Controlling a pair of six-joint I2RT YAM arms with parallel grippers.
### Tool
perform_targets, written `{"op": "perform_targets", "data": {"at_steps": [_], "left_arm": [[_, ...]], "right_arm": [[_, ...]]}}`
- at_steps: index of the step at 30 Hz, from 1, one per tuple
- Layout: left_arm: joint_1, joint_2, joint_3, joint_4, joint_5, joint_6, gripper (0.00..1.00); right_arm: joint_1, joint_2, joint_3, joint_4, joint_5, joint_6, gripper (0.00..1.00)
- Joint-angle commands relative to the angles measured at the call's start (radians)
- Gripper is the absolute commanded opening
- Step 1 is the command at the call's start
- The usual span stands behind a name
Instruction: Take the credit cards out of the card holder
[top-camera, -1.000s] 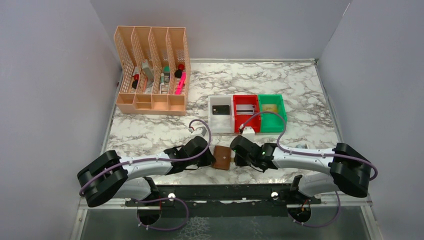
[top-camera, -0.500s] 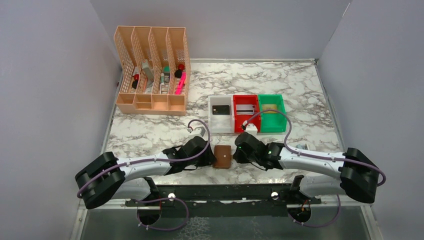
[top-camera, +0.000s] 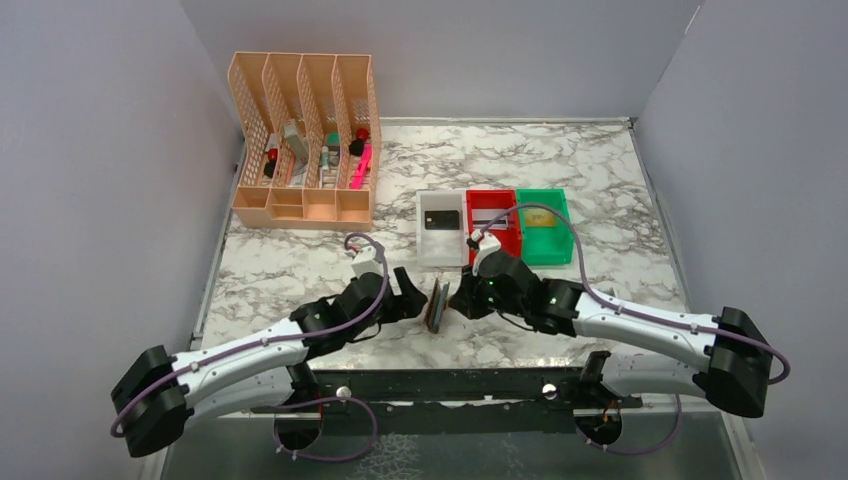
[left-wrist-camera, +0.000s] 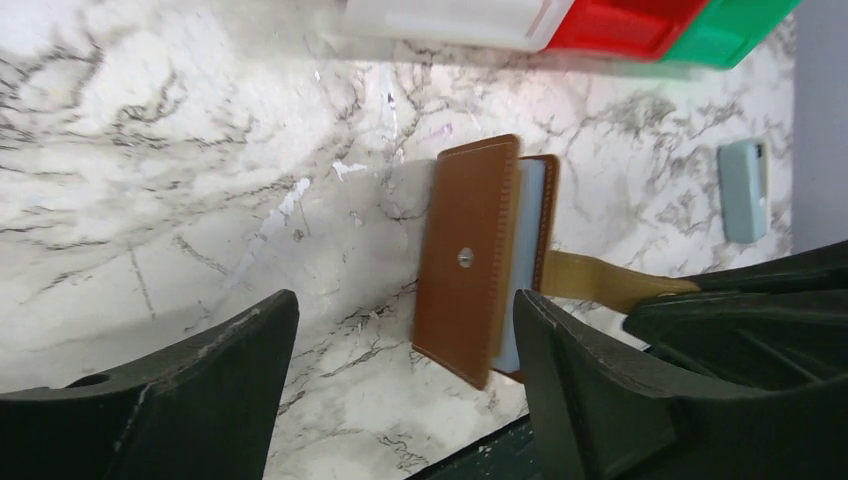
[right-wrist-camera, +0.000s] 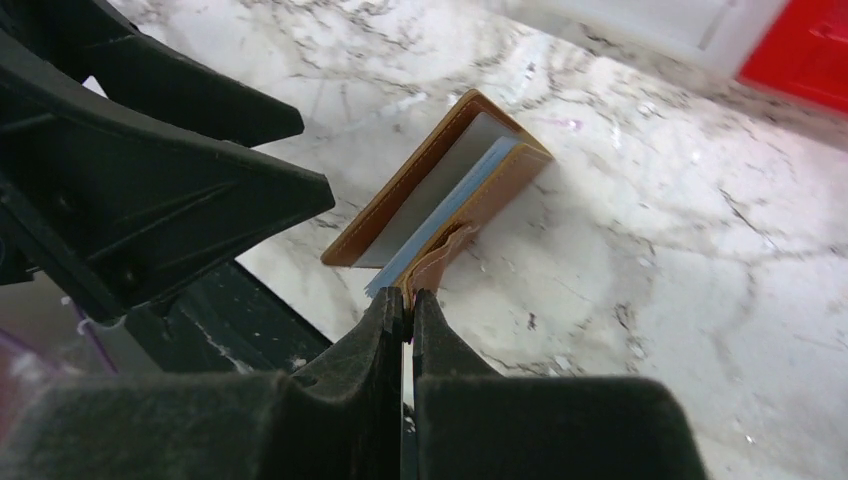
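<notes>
While right end effector (right-wrist-camera: 408, 298) pinches card holder (left-wrist-camera: 470, 290) (brown leather) by tab (right-wrist-camera: 440, 262) | left end effector (left-wrist-camera: 400, 312) released

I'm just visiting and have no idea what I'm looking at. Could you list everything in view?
table: 1, white marble, under everything
organizer: 1, peach mesh, back left, small mixed items inside
bins: 3, white bin, red bin, green bin, in a row mid-table
cards: 3, black card in white bin, silvery card in red bin, gold card in green bin
holder: 1, brown, on edge between the grippers
block: 1, light blue, on table right of holder
left gripper: 1, black, open, facing holder
right gripper: 1, black, shut on holder's tab
</notes>
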Motion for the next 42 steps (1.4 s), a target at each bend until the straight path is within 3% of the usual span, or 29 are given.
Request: {"op": "perform_targets", "data": {"at_steps": [1, 9, 14, 18, 23, 30, 38, 42], "left_arm": [[0.003, -0.148, -0.036, -0.107, -0.149, -0.033, 0.84], [0.004, -0.359, -0.098, -0.169, -0.19, -0.063, 0.88], [0.003, -0.368, -0.11, -0.143, -0.17, -0.04, 0.87], [0.004, -0.318, -0.097, -0.074, -0.126, 0.011, 0.87], [0.004, -0.206, -0.074, 0.039, -0.042, 0.066, 0.86], [0.004, -0.051, -0.021, 0.161, 0.081, 0.129, 0.79], [0.003, 0.063, 0.036, 0.181, 0.147, 0.164, 0.68], [0.004, 0.087, 0.038, 0.173, 0.142, 0.144, 0.68]], "right_arm": [[-0.002, 0.084, 0.072, 0.076, -0.106, -0.051, 0.01], [-0.002, 0.178, 0.11, 0.089, -0.101, -0.018, 0.01], [-0.002, 0.158, 0.076, -0.001, 0.059, 0.07, 0.01], [-0.004, 0.138, 0.032, -0.121, 0.2, 0.208, 0.03], [-0.005, 0.079, -0.066, -0.145, 0.24, 0.319, 0.04], [-0.006, 0.034, -0.121, -0.118, 0.241, 0.339, 0.06], [-0.01, 0.076, -0.112, -0.127, 0.24, 0.353, 0.06], [-0.011, 0.09, -0.113, -0.111, 0.23, 0.349, 0.06]]}}
